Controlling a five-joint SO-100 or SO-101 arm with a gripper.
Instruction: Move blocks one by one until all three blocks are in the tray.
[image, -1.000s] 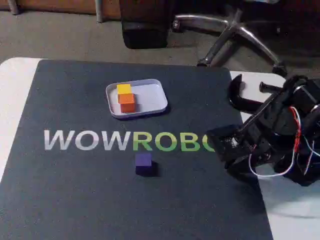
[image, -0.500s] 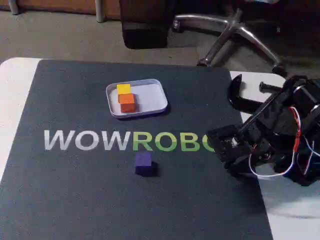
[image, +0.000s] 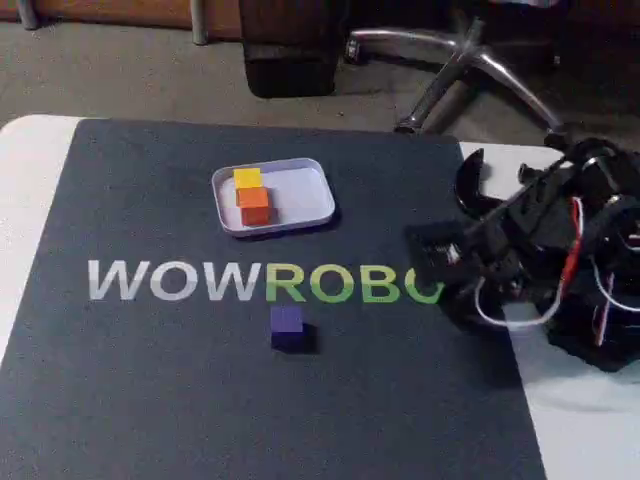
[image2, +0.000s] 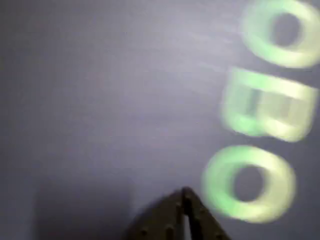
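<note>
With yellow block (image: 247, 178) and orange block (image: 253, 204) in the tray (image: 304, 193) near the mat's (image: 150, 400) far edge, I see gripper (image2: 184, 196) empty, jaws together. Purple block (image: 287, 326) sits mid-mat; unopened jaws could knock it away.

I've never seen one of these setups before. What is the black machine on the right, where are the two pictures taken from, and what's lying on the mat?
The black machine is a small robot arm with a two-finger pincer. The fixed view looks across the table from a still camera; the wrist view comes from a camera riding on the arm, looking down at the mat's green letters. There the pincer's tips meet in a point, shut and holding nothing. On the dark mat sits a white tray with a yellow block and an orange block inside. A dark purple block lies on the mat, outside the tray.
</note>
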